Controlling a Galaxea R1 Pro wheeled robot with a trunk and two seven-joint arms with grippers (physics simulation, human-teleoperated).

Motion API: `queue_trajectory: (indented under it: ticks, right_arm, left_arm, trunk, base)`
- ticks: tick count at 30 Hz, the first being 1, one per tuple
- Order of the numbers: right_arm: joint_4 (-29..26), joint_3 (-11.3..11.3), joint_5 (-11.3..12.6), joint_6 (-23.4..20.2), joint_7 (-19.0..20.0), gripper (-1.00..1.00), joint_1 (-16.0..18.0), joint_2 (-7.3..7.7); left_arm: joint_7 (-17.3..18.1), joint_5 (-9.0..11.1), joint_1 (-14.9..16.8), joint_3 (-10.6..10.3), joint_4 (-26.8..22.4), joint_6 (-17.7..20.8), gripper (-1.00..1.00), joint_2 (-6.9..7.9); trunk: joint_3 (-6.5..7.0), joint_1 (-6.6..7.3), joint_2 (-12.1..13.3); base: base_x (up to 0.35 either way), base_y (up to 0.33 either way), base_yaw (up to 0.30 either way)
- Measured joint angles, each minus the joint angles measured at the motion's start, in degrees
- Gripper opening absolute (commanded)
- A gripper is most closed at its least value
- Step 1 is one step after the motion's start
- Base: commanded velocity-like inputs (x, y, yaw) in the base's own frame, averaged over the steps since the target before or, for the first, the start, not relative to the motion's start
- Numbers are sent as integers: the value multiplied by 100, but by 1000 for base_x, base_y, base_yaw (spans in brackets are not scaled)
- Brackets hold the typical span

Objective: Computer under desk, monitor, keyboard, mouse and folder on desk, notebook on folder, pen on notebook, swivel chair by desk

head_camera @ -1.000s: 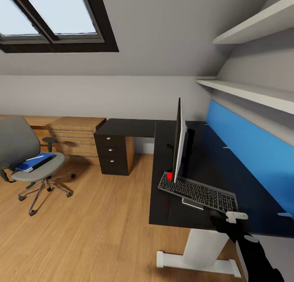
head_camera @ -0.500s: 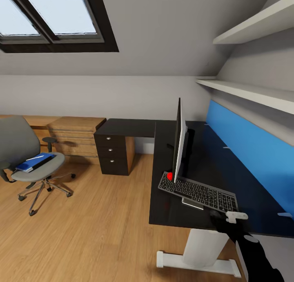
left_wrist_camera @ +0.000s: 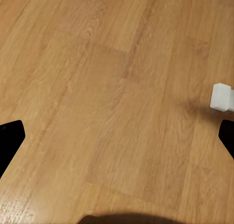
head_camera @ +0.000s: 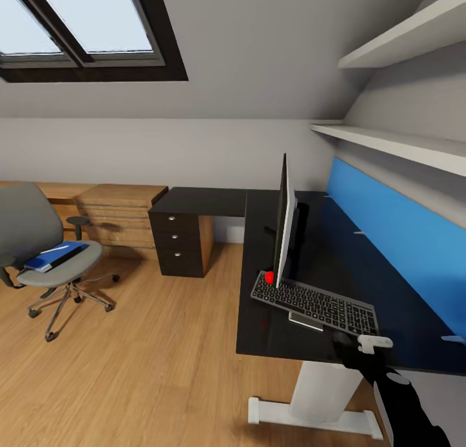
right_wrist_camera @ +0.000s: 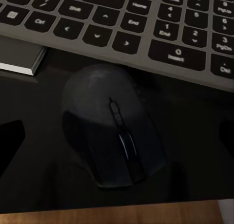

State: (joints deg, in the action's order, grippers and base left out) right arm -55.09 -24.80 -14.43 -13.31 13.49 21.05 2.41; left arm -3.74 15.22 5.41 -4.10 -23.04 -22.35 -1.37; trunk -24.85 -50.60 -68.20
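A: Right gripper (right_wrist_camera: pixel 117 136)?
B: Spread wide, empty, over the black rounded mouse (right_wrist_camera: pixel 113 131) on the black-topped L-shaped desk (head_camera: pixel 278 340), just beside the slim silver-grey keyboard (head_camera: pixel 314 302).
A: Left claw?
B: Can't tell. Wooden plank floor (left_wrist_camera: pixel 107 102) beneath.
A: Beyond?
B: Thin black monitor (head_camera: pixel 283 223) edge-on behind the keyboard. Bright blue folder (head_camera: pixel 52 256) on the grey swivel chair (head_camera: pixel 48 259).

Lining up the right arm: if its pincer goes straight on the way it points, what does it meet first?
Probably the black rounded mouse on the black desk top, just short of the silver-grey keyboard; depth is unclear.
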Motion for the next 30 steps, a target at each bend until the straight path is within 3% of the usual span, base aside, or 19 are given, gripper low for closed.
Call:
queue_trajectory:
  ticks: [10,17,30]
  right_arm:
    - [0,-2,0,0,0,100,0,0]
    - [0,-1,-1,0,0,100,0,0]
    - [0,-5,0,0,0,100,0,1]
  left_arm:
    - [0,0,0,-2,-1,-1,100,1]
    - [-18,3,0,4,-1,10,100,-6]
    - [-16,3,0,5,-1,4,100,1]
  trunk:
    - [0,0,0]
    - [-125,-153,-279]
    - [-126,-154,-281]
  base:
    - [0,0,0]
    - [0,0,0]
    - [0,0,0]
